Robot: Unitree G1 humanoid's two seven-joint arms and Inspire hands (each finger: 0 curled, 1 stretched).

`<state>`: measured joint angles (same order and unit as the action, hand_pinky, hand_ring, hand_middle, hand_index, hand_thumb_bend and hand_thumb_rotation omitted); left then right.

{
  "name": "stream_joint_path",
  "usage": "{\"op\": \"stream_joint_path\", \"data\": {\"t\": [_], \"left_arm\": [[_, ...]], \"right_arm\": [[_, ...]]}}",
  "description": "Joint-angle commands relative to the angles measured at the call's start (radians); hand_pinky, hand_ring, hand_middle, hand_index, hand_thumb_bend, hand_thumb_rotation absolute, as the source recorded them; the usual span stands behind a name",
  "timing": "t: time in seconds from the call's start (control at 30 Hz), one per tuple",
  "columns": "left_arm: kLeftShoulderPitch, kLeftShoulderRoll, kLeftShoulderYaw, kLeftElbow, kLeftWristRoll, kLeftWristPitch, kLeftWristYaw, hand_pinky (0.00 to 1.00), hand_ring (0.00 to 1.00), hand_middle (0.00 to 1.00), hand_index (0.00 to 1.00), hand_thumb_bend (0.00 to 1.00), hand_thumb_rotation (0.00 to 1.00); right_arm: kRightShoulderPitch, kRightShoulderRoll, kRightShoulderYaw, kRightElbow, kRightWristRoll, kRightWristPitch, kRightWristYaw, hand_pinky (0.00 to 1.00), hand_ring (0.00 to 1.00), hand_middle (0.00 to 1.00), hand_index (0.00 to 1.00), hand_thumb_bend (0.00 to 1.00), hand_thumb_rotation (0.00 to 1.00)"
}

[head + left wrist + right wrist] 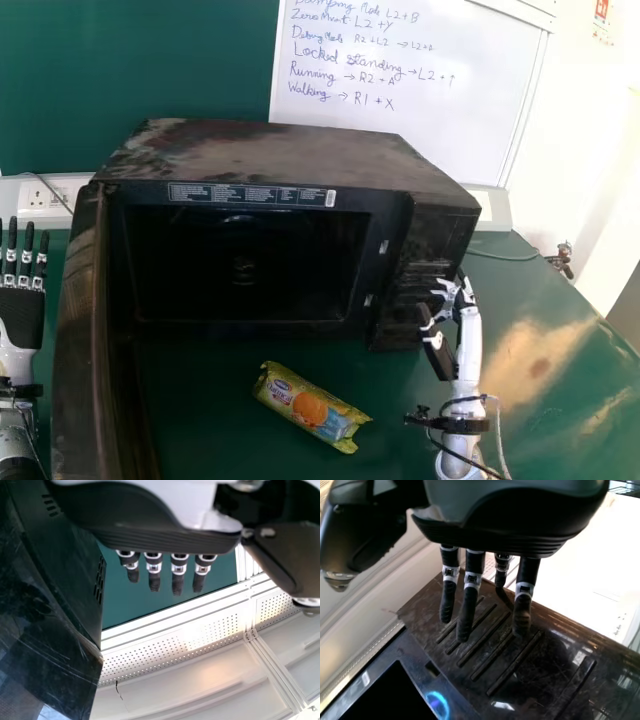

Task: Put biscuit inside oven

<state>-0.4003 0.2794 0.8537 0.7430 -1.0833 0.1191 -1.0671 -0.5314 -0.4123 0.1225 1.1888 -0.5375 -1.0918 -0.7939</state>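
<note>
A: "What are you facing?"

B: "The surface [510, 290] is carrying your oven [270, 150], and its door [80, 300] is standing open. Your left hand [20, 320] is pointing its straight fingers forward outside that door; your right hand [465, 310] is hovering by the oven's right front, its fingers extending and gripping nothing."

A: "So which step are you doing?"

B: "You're probably getting to the pickup. The next move is calling for your right hand to grasp the biscuit packet [310, 408], then carry it inside."

A: "How is it lying for you?"

B: "It's resting before the oven's opening, its long axis running diagonally, one end pointing far left, the other near right."
</note>
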Motion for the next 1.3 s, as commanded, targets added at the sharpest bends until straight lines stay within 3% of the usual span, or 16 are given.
{"op": "stream_joint_path", "data": {"t": [0.0, 0.33, 0.67, 1.03, 1.27], "left_arm": [[0.056, -0.038, 0.006, 0.033, 0.005, 0.007, 0.004, 0.00, 0.00, 0.48, 0.49, 0.51, 0.00], [0.052, -0.030, 0.005, 0.051, 0.006, 0.011, -0.027, 0.00, 0.00, 0.48, 0.49, 0.51, 0.00], [0.051, -0.032, 0.006, 0.054, 0.009, 0.004, -0.015, 0.00, 0.00, 0.48, 0.49, 0.51, 0.00], [0.055, -0.035, 0.006, 0.049, 0.009, -0.003, -0.017, 0.00, 0.00, 0.48, 0.49, 0.51, 0.00], [0.056, -0.028, 0.003, 0.052, 0.009, 0.006, -0.022, 0.00, 0.00, 0.48, 0.49, 0.51, 0.00]], "right_arm": [[0.061, 0.005, 0.034, 0.029, -0.038, 0.008, -0.030, 0.30, 0.37, 0.55, 0.70, 1.00, 0.88], [0.043, -0.031, 0.145, 0.025, -0.139, 0.085, -0.159, 0.39, 0.46, 0.61, 0.73, 1.00, 0.96], [0.010, -0.081, 0.291, 0.017, -0.258, 0.150, -0.293, 0.49, 0.54, 0.64, 0.76, 1.00, 0.94], [-0.011, -0.144, 0.405, -0.036, -0.347, 0.244, -0.323, 0.56, 0.62, 0.68, 0.77, 1.00, 0.90], [0.008, -0.182, 0.422, -0.163, -0.342, 0.261, -0.237, 0.58, 0.66, 0.70, 0.77, 1.00, 0.84]]}}
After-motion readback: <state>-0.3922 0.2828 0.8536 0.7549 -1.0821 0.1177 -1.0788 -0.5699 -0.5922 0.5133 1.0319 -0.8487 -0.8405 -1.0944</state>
